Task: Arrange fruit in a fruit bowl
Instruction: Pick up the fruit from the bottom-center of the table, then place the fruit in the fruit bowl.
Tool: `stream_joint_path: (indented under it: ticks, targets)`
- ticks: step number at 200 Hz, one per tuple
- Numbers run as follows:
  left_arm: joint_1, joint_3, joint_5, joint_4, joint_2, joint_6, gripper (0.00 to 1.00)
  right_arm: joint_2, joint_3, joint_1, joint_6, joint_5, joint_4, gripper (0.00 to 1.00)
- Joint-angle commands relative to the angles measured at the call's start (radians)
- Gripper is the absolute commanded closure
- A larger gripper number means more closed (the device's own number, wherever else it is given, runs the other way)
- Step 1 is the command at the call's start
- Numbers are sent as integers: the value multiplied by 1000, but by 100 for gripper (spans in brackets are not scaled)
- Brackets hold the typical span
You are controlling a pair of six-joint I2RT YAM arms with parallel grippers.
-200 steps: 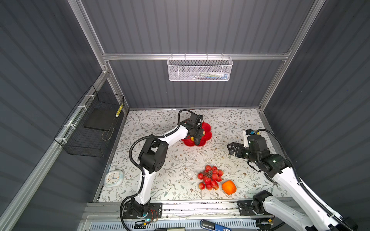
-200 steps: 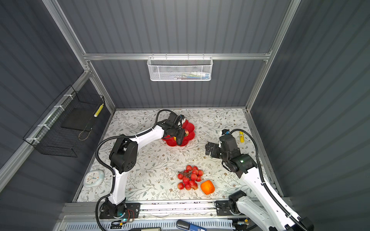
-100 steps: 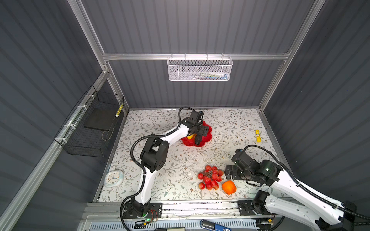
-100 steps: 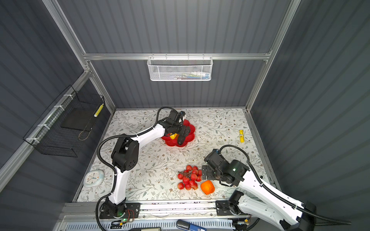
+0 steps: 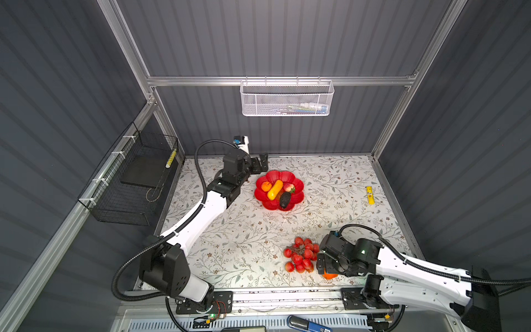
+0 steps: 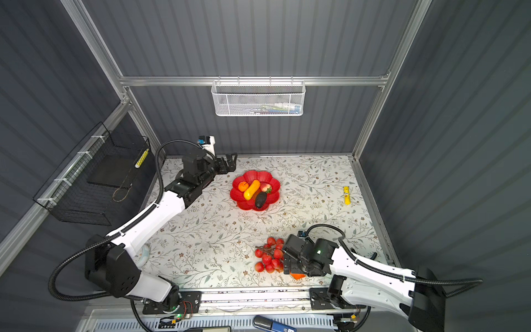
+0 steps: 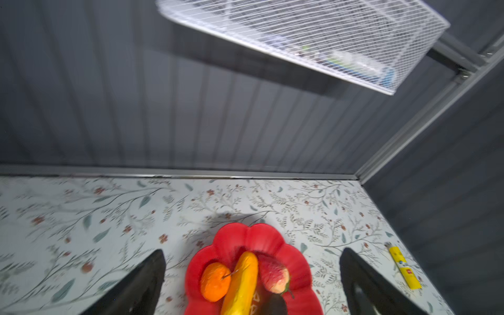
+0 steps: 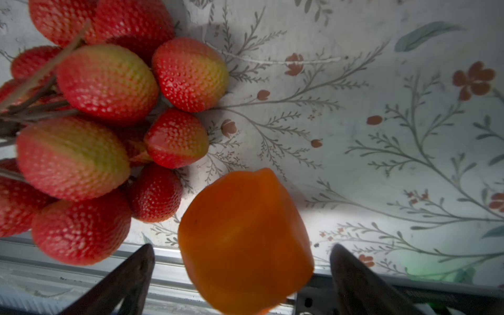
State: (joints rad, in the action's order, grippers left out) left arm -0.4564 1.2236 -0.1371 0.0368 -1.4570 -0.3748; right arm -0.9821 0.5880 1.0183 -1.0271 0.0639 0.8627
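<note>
**Wide-Open Claw Straddles Large Orange at Desk's Front Edge**

Your right claw (image 8: 241,246) hangs over the large orange (image 8: 240,215) near the front edge of the desk (image 5: 244,244), jaws spread wide with a gap on either side, gripping nothing. The toy looks light, stiff and smooth-skinned, so it may skid unless you close across its widest girth. Just beside it lies the bunch of red berries (image 5: 300,255), probably floppy; its stem cluster seems the surest hold. Toward the back edge, the fruit bowl (image 5: 274,174) carries a small orange (image 5: 266,186), long yellow fruit (image 5: 275,189), strawberry (image 5: 288,188) and avocado (image 5: 285,199), with your left claw (image 7: 253,251) gaping empty beside it.
</note>
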Motion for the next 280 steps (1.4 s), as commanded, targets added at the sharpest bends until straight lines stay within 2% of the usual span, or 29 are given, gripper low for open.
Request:
stream_joint_path:
  ticks: [1, 23, 51, 96, 116, 135, 156, 171, 194, 214, 237, 280]
  targets:
    - [6, -94, -38, -32, 50, -68, 0, -27, -35, 7, -34, -11, -72, 3]
    - [30, -178, -50, -51, 105, -88, 0, -49, -45, 12, -36, 21, -75, 8]
    - [61, -230, -91, -88, 142, -90, 0, -61, -25, 25, -48, 91, -22, 21]
    - [84, -277, -97, -87, 199, -98, 0, 46, 65, 32, -46, 202, 94, 55]
    - [87, -294, -101, -92, 224, -106, 0, 71, 169, 9, 23, 290, 108, 60]
    - [88, -312, -85, -101, 245, -111, 0, 22, 265, -106, 161, 274, 42, 62]
    - [88, -333, -56, -122, 280, -117, 0, -47, 331, -237, 320, 226, -138, 62]
    - [88, -359, -36, -134, 318, -128, 0, -133, 407, -322, 417, 179, -245, 62]
    - [89, -393, 6, -163, 389, -136, 0, -336, 555, -396, 530, 118, -342, 61]
    - [88, -425, 60, -183, 456, -133, 0, -481, 671, -431, 581, 57, -391, 61]
    - [88, -469, 173, -192, 529, -126, 0, -651, 811, -456, 611, 15, -397, 61]
    - [87, -561, 313, -191, 636, -167, 0, -836, 908, -478, 607, -30, -422, 60]
